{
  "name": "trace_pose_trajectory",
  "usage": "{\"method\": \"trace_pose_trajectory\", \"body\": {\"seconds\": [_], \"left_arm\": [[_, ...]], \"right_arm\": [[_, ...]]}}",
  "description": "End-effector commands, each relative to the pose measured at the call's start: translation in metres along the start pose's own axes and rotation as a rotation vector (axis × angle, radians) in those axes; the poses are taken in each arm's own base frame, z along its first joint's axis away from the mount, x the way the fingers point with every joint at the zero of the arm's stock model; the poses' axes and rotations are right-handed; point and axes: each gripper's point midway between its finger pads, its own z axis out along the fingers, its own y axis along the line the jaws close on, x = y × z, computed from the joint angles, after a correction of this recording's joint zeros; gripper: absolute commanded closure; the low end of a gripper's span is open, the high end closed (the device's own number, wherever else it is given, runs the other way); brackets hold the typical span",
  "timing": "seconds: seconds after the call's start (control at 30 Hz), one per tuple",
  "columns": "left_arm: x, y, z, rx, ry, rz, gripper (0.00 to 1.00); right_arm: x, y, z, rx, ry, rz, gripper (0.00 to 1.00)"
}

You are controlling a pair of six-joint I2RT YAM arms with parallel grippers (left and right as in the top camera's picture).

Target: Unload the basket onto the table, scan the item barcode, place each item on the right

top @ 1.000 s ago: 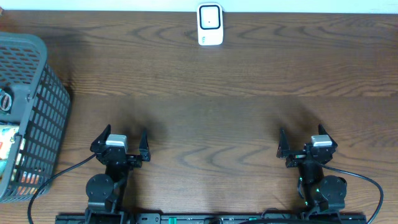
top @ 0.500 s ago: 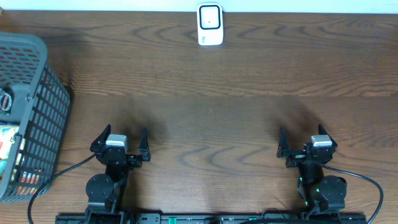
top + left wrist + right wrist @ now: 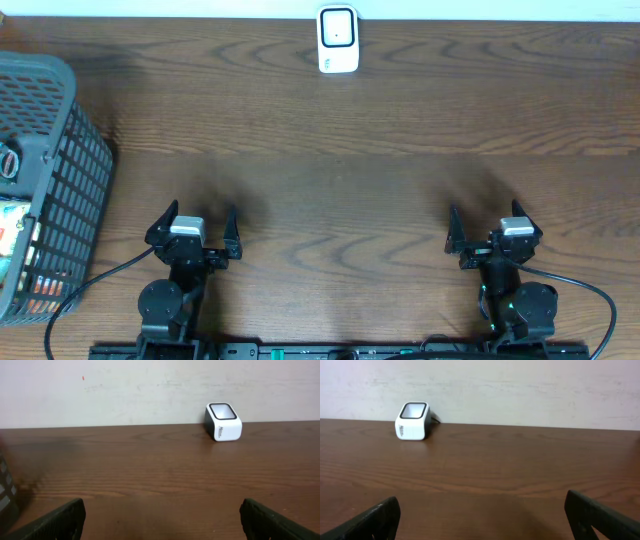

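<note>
Basket (image 3: 72,185) cut off left; contents (image 3: 12,232) possibly packets

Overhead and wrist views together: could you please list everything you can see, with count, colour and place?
scanner: 1, white with a dark window, middle of the table's far edge, by the wall
basket: 1, grey plastic mesh, left edge of the table
goods: count unclear, mixed colours, inside the basket, mostly cut off by the frame
table: 1, dark brown wood, under everything
wall: 1, off-white, behind the table
cables: 2, black, looping beside the arm bases at the near edge
left claw: 1, black, near edge on the left, open and empty
right claw: 1, black, near edge on the right, open and empty
</note>
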Motion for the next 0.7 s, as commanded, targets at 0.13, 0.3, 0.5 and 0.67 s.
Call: {"method": "trace_pose_trajectory", "body": {"seconds": [0.13, 0.3, 0.5, 0.67], "left_arm": [[0.012, -0.015, 0.0, 0.085, 0.038, -0.044, 0.02], [0.008, -0.063, -0.011, 0.371, 0.066, -0.244, 0.02], [-0.001, -0.089, -0.024, 0.543, 0.054, -0.241, 0.02], [-0.021, -0.108, -0.039, 0.688, -0.024, -0.198, 0.02]], "right_arm": [[0.001, 0.0, 0.0, 0.001, 0.0, 0.01, 0.01], [0.001, 0.0, 0.0, 0.001, 0.0, 0.01, 0.01], [0.001, 0.0, 0.0, 0.001, 0.0, 0.01, 0.01], [0.001, 0.0, 0.0, 0.001, 0.0, 0.01, 0.01]]}}
